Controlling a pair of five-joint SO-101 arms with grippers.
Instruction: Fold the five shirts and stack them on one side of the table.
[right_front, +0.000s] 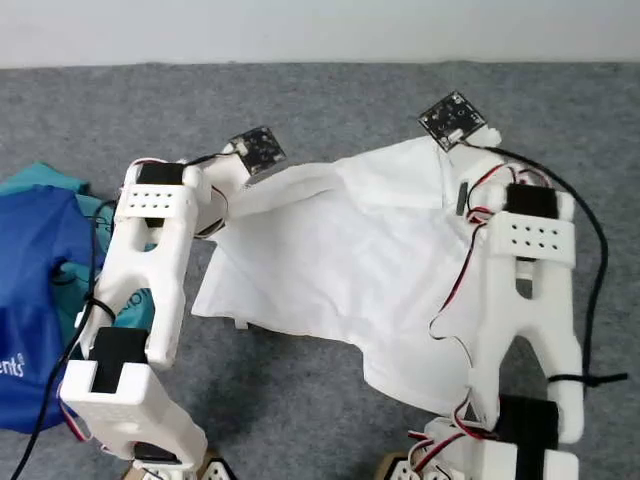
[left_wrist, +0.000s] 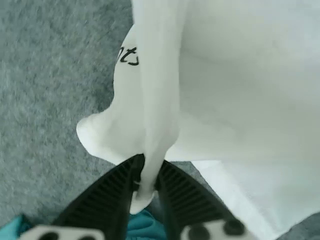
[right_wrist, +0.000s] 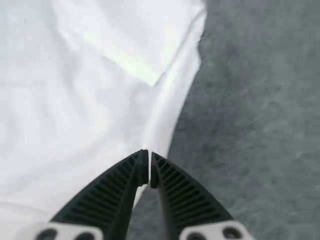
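Observation:
A white shirt (right_front: 340, 270) lies spread and rumpled on the grey table, its far edge lifted at the left corner. My left gripper (left_wrist: 146, 165) is shut on a bunched fold of that white shirt (left_wrist: 225, 90), near a small black print. The left arm (right_front: 150, 260) stands at the shirt's far left corner. My right gripper (right_wrist: 149, 156) is shut on nothing, above the thin edge of the white shirt (right_wrist: 75, 90). The right arm (right_front: 525, 270) rises over the shirt's far right corner. A blue shirt (right_front: 35, 290) lies on a teal shirt (right_front: 45, 178) at the table's left edge.
Grey felt-like table surface (right_front: 330, 110) runs open behind the white shirt and in front of it between the two arm bases. Teal cloth (left_wrist: 142, 222) shows just below the left jaws. A black cable (right_front: 590, 240) loops beside the right arm.

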